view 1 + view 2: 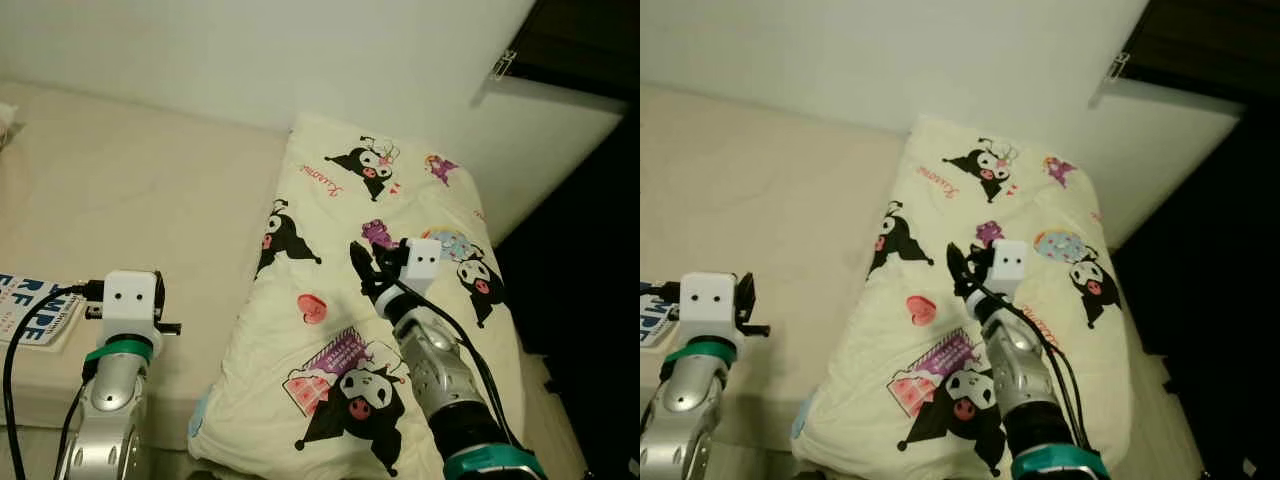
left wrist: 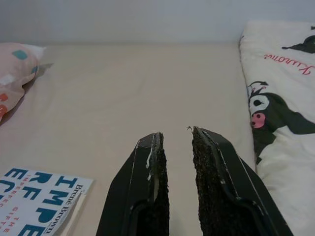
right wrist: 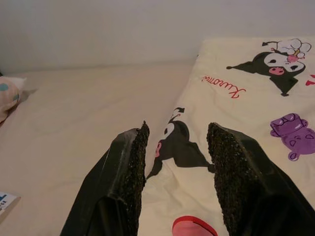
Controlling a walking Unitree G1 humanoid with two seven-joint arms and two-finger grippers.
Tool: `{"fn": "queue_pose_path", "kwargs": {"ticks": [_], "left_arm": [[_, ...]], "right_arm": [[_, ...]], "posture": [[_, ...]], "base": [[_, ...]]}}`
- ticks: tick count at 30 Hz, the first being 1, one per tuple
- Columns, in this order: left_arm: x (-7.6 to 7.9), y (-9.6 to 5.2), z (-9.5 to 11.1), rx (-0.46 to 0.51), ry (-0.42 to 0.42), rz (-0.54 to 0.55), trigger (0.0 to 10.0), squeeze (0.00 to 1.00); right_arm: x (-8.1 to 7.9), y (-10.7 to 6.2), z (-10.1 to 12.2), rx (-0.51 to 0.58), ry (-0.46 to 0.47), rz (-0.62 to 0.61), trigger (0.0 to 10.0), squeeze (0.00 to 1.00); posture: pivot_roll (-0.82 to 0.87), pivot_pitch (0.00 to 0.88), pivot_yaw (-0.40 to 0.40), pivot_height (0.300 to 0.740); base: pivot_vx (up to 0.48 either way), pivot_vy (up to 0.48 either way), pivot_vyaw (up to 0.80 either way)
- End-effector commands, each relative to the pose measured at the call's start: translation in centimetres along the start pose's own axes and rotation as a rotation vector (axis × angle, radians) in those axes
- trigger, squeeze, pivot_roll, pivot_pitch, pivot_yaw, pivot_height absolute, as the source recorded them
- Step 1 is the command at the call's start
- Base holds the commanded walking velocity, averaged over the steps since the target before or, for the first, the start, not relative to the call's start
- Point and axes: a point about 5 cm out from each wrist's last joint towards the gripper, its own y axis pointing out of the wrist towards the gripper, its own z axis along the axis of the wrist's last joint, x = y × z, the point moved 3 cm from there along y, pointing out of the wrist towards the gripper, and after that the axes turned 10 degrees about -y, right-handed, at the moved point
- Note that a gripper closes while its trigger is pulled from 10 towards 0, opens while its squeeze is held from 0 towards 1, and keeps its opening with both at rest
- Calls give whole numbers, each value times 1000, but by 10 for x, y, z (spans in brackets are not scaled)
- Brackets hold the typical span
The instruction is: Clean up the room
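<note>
— Cream bed sheet [image 1: 140,190] spreads across the upper left and middle of the head view, with a white wall [image 1: 300,50] along the top and a dark gap down the right edge. What lies on it?

— A pale yellow cartoon-print pillow [image 1: 330,300] runs from the upper middle down to the lower middle of the frame, printed with black characters, a red heart and purple figures. It lies flat on the sheet, its upper end against the wall.

— And the arms?

— The right gripper [image 1: 367,268] is above the middle of the pillow, a little right of frame centre. In the right wrist view its fingers [image 3: 129,169] stand well apart, nothing between them, with the pillow's left edge under the gap.

— The left one?

— The left gripper [image 2: 174,135] is held over the bare sheet, in the lower left of the head view, beside the pillow. Its fingers are a narrow slit apart and hold nothing.

— Anything else about?

— A book [image 1: 30,310] with large blue letters lies at the left edge of the frame, near the left arm. In the left wrist view a pink patterned cushion [image 2: 15,73] sits at the far upper left, well apart from the pillow.
</note>
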Motion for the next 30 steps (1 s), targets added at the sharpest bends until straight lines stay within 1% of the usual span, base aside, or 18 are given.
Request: {"fn": "queue_pose_path", "kwargs": {"ticks": [1,9,13,15,24,27,30], "left_arm": [[-1,-3,-7,-23,-10,9,10000,0],[-2,-2,-7,-22,-4,15,10000,0],[-2,-2,-7,-21,-1,15,10000,0],[-2,-1,-7,-18,16,11,10000,0],[0,-2,-10,-21,43,-5,10000,0],[3,-3,-7,-5,16,-25,10000,0],[4,-3,-7,-6,18,-25,10000,0]], "right_arm": [[7,-4,-7,-28,0,-20,10000,0],[7,-5,-8,-31,-2,-18,10000,0],[7,-5,-9,-31,-2,-19,10000,0],[7,-5,-9,-32,-3,-20,10000,0],[7,-5,-8,-30,-4,-20,10000,0],[7,-5,-8,-30,-4,-20,10000,0],[7,-5,-8,-30,-4,-18,10000,0]], "posture": [[241,73,-128,740],[241,76,-128,740],[239,75,-125,740],[239,75,-125,740],[237,75,-125,740],[234,74,-123,740],[234,74,-123,740]], "base": [[0,472,0],[0,475,0],[0,367,0],[0,0,0],[0,0,0],[-475,0,0],[-480,0,0]]}}
